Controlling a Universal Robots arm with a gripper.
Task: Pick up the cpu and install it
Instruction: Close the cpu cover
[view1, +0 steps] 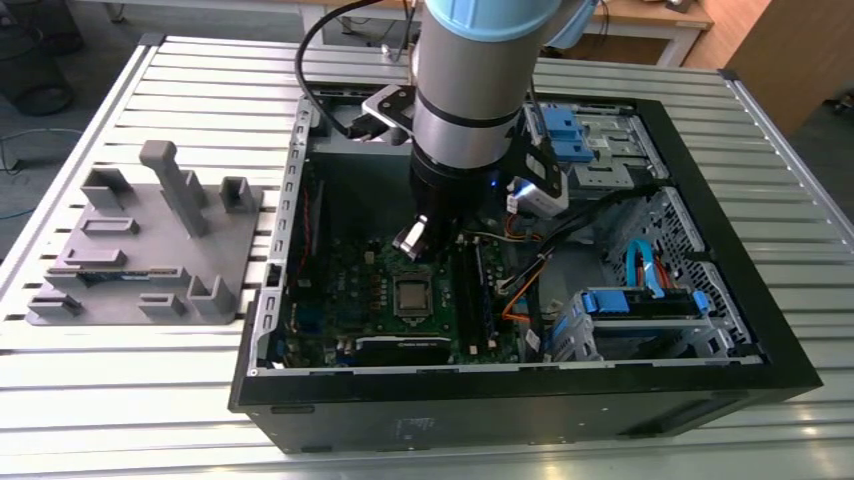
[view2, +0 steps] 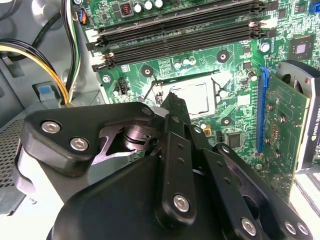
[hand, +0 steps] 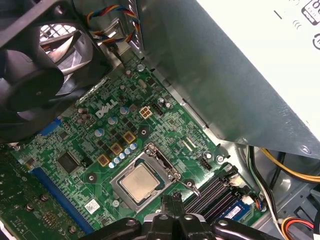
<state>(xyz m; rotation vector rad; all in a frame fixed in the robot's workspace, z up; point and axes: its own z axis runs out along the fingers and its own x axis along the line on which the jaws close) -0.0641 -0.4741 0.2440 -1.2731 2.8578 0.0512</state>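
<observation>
The cpu (hand: 137, 182), a small square chip with a silvery top, lies flat in the socket of the green motherboard (hand: 125, 127), framed by the socket's metal bracket. In the exterior view the cpu (view1: 411, 293) sits mid-board inside the open computer case (view1: 747, 330). My gripper (hand: 171, 202) hovers just above the board beside the socket, its black fingers pressed together with nothing between them. In the second wrist view the gripper (view2: 172, 100) partly hides the cpu (view2: 195, 97). In the exterior view my gripper (view1: 416, 242) hangs a little behind the socket.
Black memory slots (view2: 180, 30) run beside the socket. A case fan (hand: 35, 75) and the grey power supply (hand: 240, 65) flank the board. A graphics card (view2: 285, 130) stands on its edge. Bundled cables (view2: 50, 65) lie nearby. A grey parts fixture (view1: 147, 245) sits at the exterior view's left.
</observation>
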